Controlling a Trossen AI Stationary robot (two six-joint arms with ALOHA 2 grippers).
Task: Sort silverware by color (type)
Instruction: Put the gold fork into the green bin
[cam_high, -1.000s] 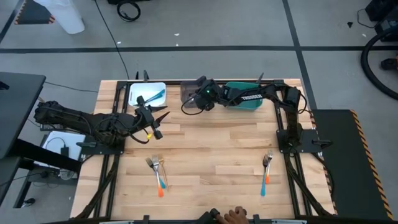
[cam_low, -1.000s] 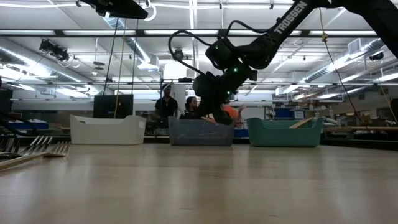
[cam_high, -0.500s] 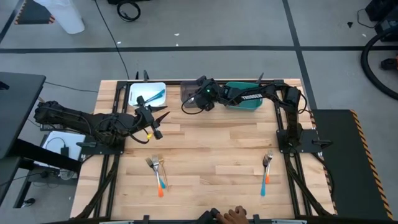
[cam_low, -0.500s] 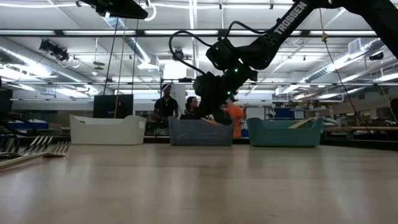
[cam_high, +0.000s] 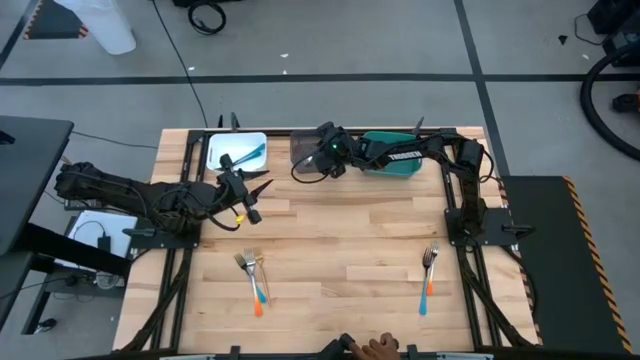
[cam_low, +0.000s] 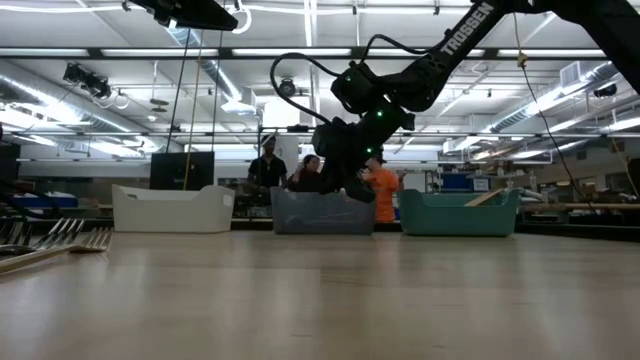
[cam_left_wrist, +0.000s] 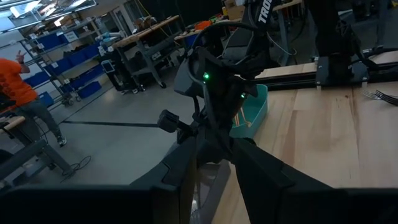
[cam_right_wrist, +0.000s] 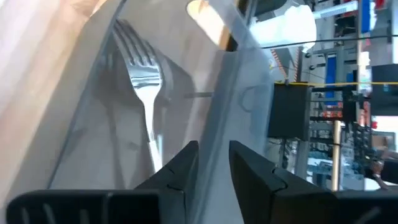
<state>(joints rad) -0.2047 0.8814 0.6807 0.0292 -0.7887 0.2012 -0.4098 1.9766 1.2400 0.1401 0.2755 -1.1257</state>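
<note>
My right gripper (cam_high: 320, 147) hangs open over the grey bin (cam_high: 303, 143) at the table's far edge, fingers pointing down into it (cam_right_wrist: 212, 147). A silver fork head (cam_right_wrist: 144, 74) lies on the bin's floor beside the fingers, apart from them; its handle runs behind one finger. My left gripper (cam_high: 258, 200) waits open, left of centre, near the white bin (cam_high: 225, 148), which holds a blue-handled utensil (cam_high: 246, 156). Forks with blue and orange handles (cam_high: 252, 276) lie near the front left. Two more (cam_high: 428, 270) lie front right.
The teal bin (cam_high: 397, 166) stands to the right of the grey one, partly under my right arm, with a pale utensil sticking out (cam_low: 486, 198). A person's hand (cam_high: 376, 347) shows at the table's near edge. People stand behind the bins (cam_low: 380, 190). Bare wood lies mid-table.
Neither arm has visibly moved. Behind the bins, a person in an orange top has stepped toward the right.
</note>
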